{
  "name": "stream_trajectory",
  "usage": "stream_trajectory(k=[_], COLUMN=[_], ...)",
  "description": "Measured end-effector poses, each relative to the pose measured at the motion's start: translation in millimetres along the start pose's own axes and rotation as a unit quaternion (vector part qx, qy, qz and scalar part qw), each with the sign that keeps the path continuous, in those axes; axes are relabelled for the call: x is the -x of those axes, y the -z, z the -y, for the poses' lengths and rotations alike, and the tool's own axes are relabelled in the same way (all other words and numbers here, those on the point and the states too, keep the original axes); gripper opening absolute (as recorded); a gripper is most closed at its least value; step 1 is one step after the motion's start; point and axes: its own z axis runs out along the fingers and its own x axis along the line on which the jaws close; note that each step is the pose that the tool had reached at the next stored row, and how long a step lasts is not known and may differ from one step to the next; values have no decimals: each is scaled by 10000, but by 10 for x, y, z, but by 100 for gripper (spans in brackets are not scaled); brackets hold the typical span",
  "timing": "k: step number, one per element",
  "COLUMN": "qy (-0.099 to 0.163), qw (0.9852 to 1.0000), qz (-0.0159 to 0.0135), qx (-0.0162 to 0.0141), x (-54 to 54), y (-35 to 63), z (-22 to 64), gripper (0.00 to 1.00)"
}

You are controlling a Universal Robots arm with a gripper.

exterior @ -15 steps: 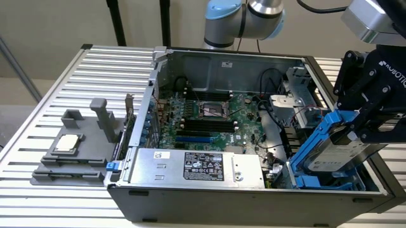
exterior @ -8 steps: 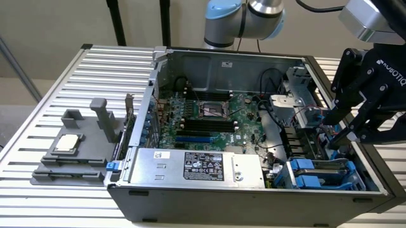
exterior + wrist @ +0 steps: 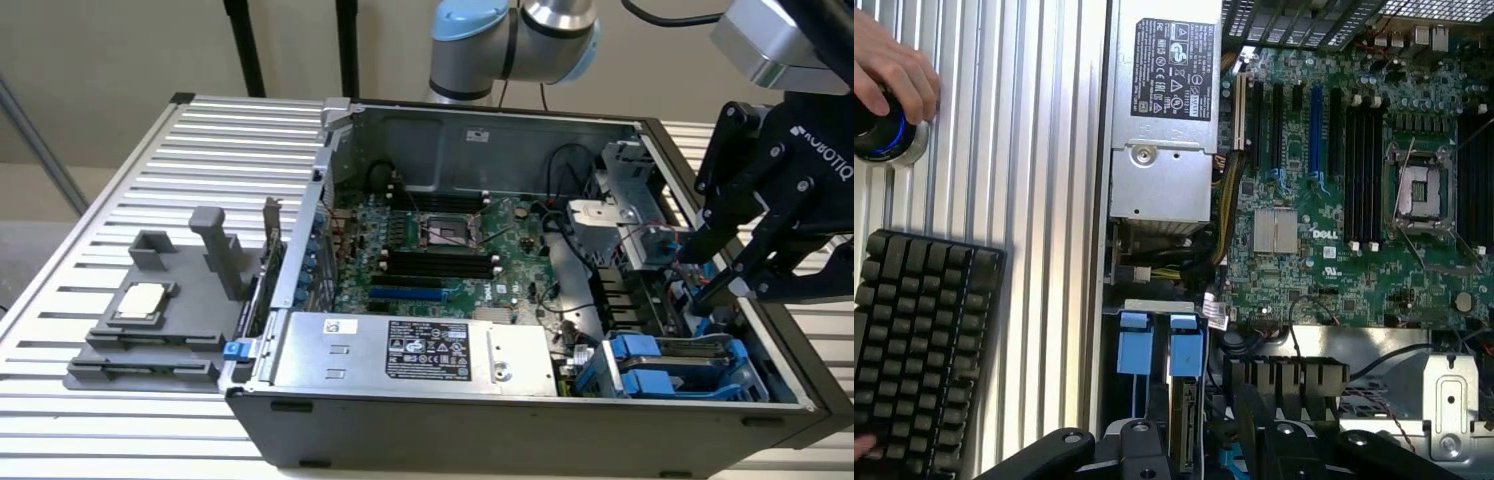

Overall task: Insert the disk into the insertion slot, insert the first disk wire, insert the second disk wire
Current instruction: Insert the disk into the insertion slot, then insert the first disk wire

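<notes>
The insertion slot (image 3: 727, 378), a blue-grey cage with bright blue clips, sits in the open computer case's front corner at the exterior view's right. Blue carrier parts (image 3: 638, 347) lie inside it, and the disk's metal body and label are hidden among them. In the wrist view two blue clips (image 3: 1154, 345) show, with a narrow connector edge (image 3: 1183, 425) just below them. My black gripper (image 3: 715, 284) (image 3: 1199, 455) hangs over the case's right side, just behind the slot and beside red wires (image 3: 663, 250). Its fingers (image 3: 1139, 445) stand apart with nothing visibly gripped.
A silver power-supply box (image 3: 414, 350) with a black label fills the case's front. The green motherboard (image 3: 441, 250) lies behind it. Left of the case, a grey fixture (image 3: 147, 320) holds a chip. A person's hand (image 3: 894, 70) rests on a knob beside a black keyboard (image 3: 924, 350).
</notes>
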Motion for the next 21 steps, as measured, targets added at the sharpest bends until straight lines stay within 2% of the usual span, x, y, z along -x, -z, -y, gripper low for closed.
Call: stream_trajectory(k=[13,16,21], qy=[0,-1,0], qw=[10000,10000,10000], qz=[0,0,-1], qx=[0,3,8], x=[0,0,42], y=[0,0,-57], z=[1,59,264], gripper=[40,40,40])
